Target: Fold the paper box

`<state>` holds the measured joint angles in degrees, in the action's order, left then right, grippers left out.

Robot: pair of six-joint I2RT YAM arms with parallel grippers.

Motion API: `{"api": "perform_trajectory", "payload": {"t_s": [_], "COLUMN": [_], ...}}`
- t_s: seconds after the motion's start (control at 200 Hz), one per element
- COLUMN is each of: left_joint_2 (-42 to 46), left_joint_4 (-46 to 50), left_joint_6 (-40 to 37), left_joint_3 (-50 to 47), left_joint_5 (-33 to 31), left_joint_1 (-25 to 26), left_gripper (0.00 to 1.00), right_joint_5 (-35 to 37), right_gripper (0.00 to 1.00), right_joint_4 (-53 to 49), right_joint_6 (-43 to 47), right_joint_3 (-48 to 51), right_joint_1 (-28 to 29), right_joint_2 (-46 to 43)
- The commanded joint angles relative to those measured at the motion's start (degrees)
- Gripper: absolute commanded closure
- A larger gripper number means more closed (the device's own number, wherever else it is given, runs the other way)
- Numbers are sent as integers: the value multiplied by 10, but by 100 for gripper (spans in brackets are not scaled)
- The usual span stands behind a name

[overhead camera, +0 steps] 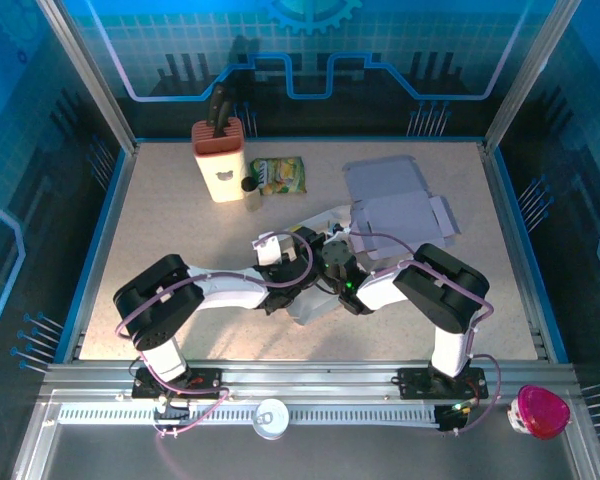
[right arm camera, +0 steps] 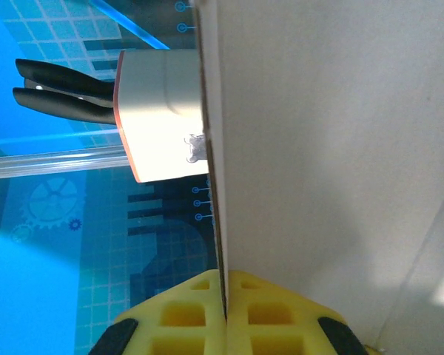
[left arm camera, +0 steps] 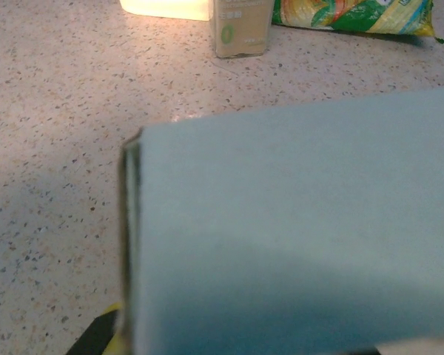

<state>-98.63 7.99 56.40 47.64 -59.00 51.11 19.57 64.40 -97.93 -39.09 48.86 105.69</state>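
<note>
Paper box (right arm camera: pixel 318 148) is pinched by right gripper (right arm camera: pixel 226 296); knife block (right arm camera: pixel 163 111) holds knives (right arm camera: pixel 59 89).

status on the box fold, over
right gripper shut on paper box edge. left gripper by its panel, grip unclear. knife block, bottle, snack bag far back, clear of work.

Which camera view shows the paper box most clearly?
The top external view: there the paper box shows its flat outline with flaps. The left wrist view gives one blurred panel close up; the right wrist view, a panel edge-on.
</note>
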Motion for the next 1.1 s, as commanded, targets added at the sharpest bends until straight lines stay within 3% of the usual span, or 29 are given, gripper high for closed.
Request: {"api": "perform_trajectory", "payload": {"t_s": [0.0,0.19,0.35,0.43,0.535,0.66,0.855,1.005,1.096], "left_joint_2": [-2,-11,-12,-4,19,67,152,234,266], "left_joint_4": [-90,-105,20,14,-65,-182,-271,-334,-321], "left_joint_6": [-48,-69,17,11,-68,-197,-341,-457,-493], "left_joint_3": [-12,-9,17,5,-33,-90,-149,-196,-198], "left_joint_5": [-18,-19,-46,-45,-33,23,120,293,340], "left_joint_1": [-9,-11,-19,-27,-37,-64,-100,-123,-137], "left_gripper": [93,100,100,100,100,100,100,100,100], "right_joint_5": [-46,-51,-58,-61,-81,-120,-158,-193,-170], "right_gripper": [100,100,100,75,42,24,17,20,19], "right_joint_4": [-12,-10,-17,-24,-88,-186,-356,-484,-586], "right_joint_6": [-6,-11,-16,-11,7,51,155,243,291], "right_joint_3": [6,4,14,29,39,35,18,-5,-12], "right_joint_1": [31,29,21,11,-9,-35,-85,-138,-156], "right_joint_2": [-11,-9,-19,-40,-92,-171,-304,-388,-446]}}
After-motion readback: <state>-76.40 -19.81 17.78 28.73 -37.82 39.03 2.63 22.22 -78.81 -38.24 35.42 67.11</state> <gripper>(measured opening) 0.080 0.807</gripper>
